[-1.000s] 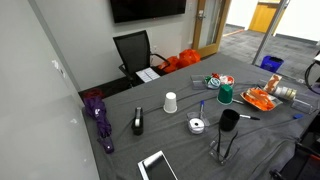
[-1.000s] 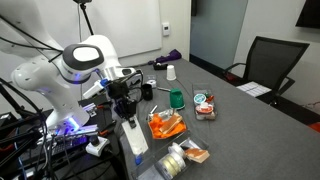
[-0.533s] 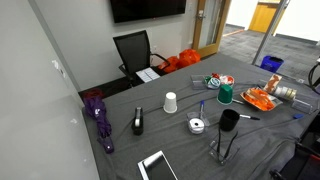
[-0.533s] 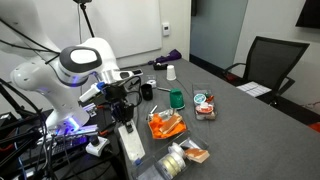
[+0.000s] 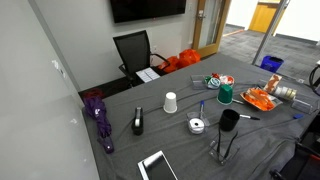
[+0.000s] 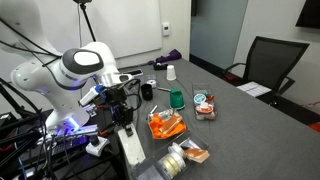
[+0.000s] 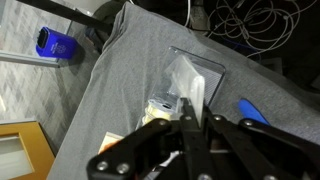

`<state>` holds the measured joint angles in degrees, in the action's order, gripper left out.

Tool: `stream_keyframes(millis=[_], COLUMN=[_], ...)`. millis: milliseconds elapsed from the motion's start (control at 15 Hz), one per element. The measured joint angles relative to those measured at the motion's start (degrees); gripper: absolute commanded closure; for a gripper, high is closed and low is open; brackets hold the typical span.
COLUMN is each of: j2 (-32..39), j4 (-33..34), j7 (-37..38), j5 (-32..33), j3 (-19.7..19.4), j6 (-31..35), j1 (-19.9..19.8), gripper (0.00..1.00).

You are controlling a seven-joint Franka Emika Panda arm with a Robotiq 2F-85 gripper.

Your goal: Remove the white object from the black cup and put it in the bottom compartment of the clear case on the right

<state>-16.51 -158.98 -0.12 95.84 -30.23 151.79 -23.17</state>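
Note:
The black cup (image 5: 229, 120) stands on the grey table, and it also shows in an exterior view (image 6: 147, 90). No white object shows in its mouth. My gripper (image 6: 123, 112) hangs over the table's end, away from the cup, well above a low clear case (image 6: 130, 150). In the wrist view my fingers (image 7: 188, 100) are closed on the white object. A large part of the white object shows past the fingers; the rest is hidden.
A white paper cup (image 5: 170, 102), a green cup (image 5: 225, 95), a flat white roll (image 5: 197, 126) and a tablet (image 5: 157, 165) lie around the black cup. A tray of orange items (image 6: 167, 125) and a tape roll (image 6: 175, 160) sit beside the clear case. Cables hang past the table's end (image 7: 240, 25).
My gripper has shifted a little towards the near end of the table. The white object in it appears slightly lower in the picture. The black cup has not moved.

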Motion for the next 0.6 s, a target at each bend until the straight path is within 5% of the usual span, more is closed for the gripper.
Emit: stream_keyframes(millis=[600], j2=[0.7], j4=[0.1], j7=[1.6], j5=[0.6], j3=[0.0], j6=[0.4], j1=[0.0], gripper=[0.98])
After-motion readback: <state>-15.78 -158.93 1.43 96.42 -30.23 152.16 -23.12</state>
